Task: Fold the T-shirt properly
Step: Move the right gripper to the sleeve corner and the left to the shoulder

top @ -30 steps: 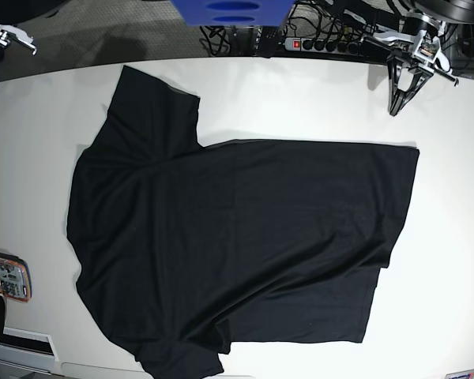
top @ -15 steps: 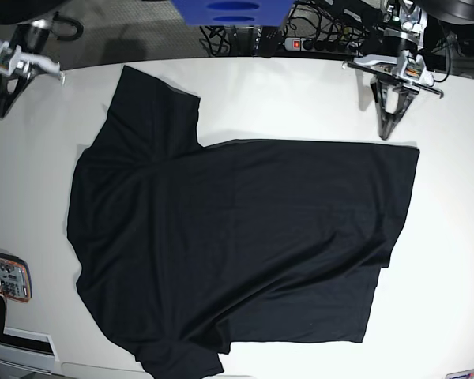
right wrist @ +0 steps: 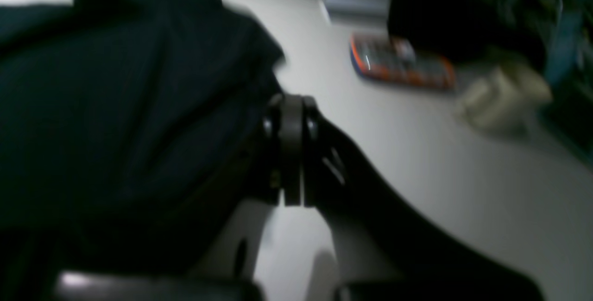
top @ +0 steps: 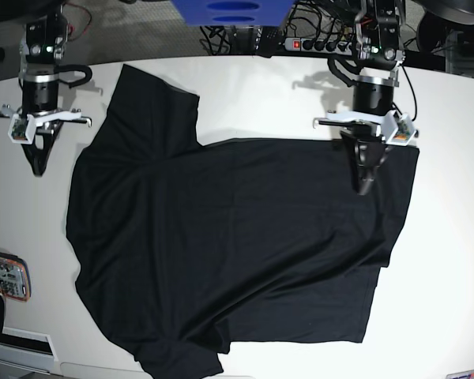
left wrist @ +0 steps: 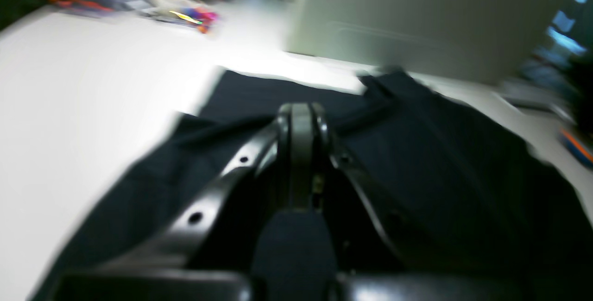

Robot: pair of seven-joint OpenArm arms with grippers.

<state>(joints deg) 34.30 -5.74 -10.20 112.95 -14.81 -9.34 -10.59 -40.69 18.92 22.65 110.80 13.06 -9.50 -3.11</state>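
Both wrist views blurred — T-shirt [top: 229,245] bottom sleeve cut off at frame edge.

Both arms are black with silver-white brackets at the wrists. Each tool [top: 364,183] [top: 38,166] has tapering glossy black fingers [left wrist: 222,185] with small round holes.

One black T-shirt [top: 229,245] lies spread on one white table [top: 450,237]. Two robot arms stand over it, each ending in one gripper: the left gripper [top: 365,185] and the right gripper [top: 37,167], two in all. One orange-edged handset [top: 4,275] sits at the table's edge. One power strip [top: 320,45] lies behind the table.
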